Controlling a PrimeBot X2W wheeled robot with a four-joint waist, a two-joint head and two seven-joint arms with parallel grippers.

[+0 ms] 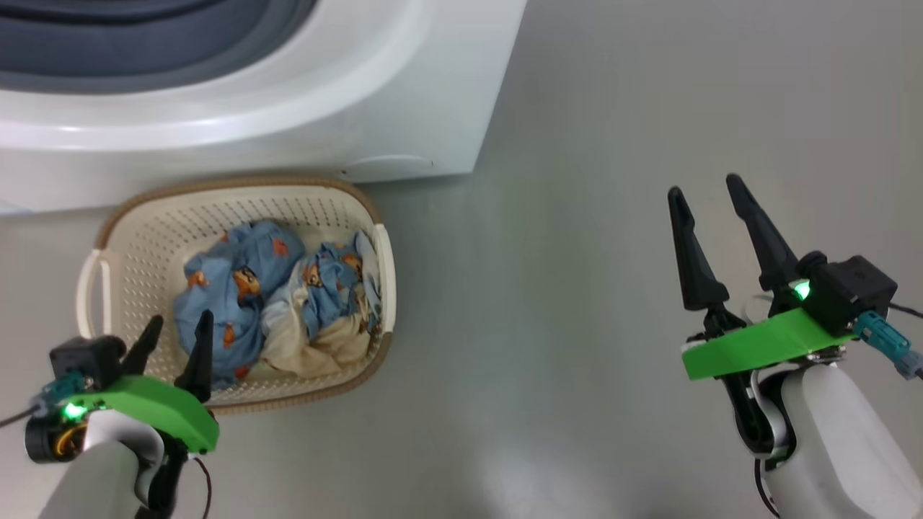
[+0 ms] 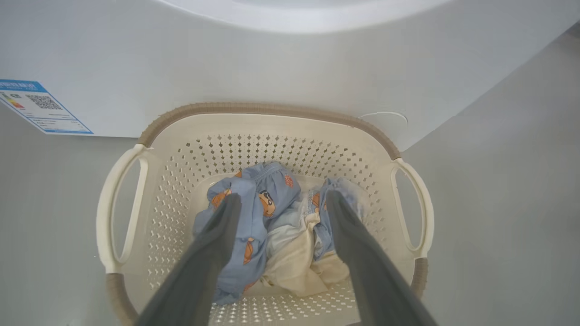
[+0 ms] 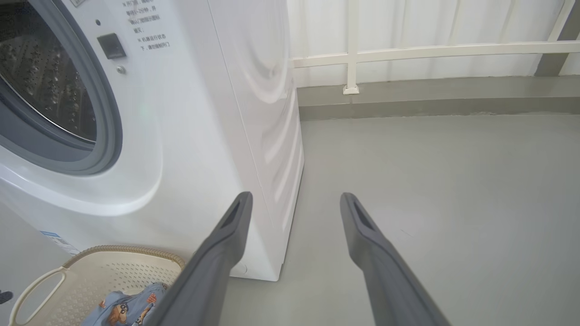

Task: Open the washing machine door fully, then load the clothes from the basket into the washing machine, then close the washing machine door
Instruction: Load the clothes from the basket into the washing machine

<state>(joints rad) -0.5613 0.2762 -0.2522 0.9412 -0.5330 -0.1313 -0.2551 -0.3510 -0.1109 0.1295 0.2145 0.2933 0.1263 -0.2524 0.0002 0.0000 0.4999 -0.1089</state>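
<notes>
The cream basket (image 1: 122, 245) with a brown rim sits on the floor against the white washing machine (image 1: 404, 108). Inside lie the light-blue clothes (image 1: 238, 288) with orange animals and cream parts; they also show between my fingers in the left wrist view (image 2: 253, 213). My left gripper (image 1: 177, 328) is open, hovering over the basket's near left edge, tips well above the clothes. My right gripper (image 1: 707, 187) is open and empty over bare floor far right of the basket. The grey gasket (image 3: 106, 136) and steel drum (image 3: 41, 86) are exposed. The door is out of view.
A blue label sticker (image 2: 41, 106) is on the machine's lower front. The grey floor (image 1: 577, 216) stretches to the right of the machine. A white railing and wall base (image 3: 408, 54) stand behind it.
</notes>
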